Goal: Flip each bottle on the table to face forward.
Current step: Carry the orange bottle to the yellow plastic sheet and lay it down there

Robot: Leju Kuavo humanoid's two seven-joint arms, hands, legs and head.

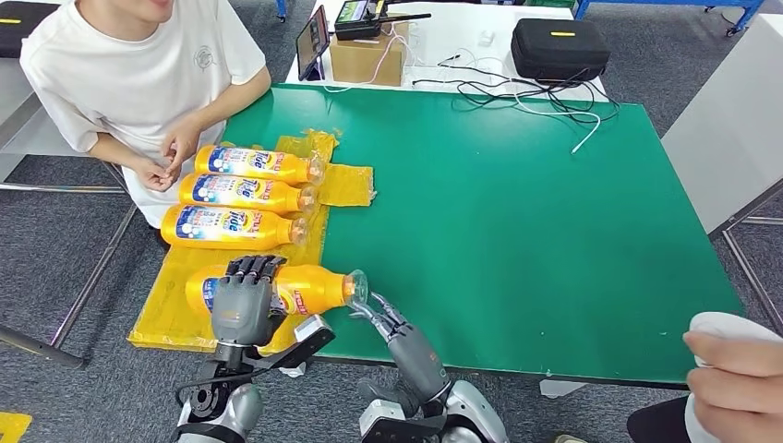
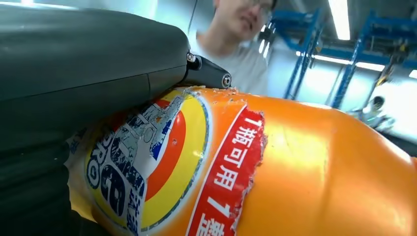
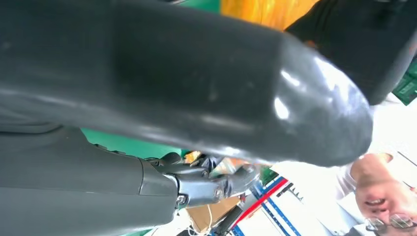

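You see four orange bottles on their sides, three lying on a yellow sheet (image 1: pixel 175 318) and one held above it, at the left edge of the green tabletop (image 1: pixel 517 212), caps toward the table's middle. The three far bottles (image 1: pixel 245 196) lie in a row with labels up, liquid filling them. The nearest bottle (image 1: pixel 305 288) is held in the air by the near edge, and your left hand (image 1: pixel 245 305) wraps over its labelled body, fingers curled across the top. Your right hand (image 1: pixel 380 314) reaches its fingertips to the clear cap (image 1: pixel 356 287); you cannot tell whether they pinch it. A person in a white shirt (image 1: pixel 138 74) sits beyond the far-left corner.
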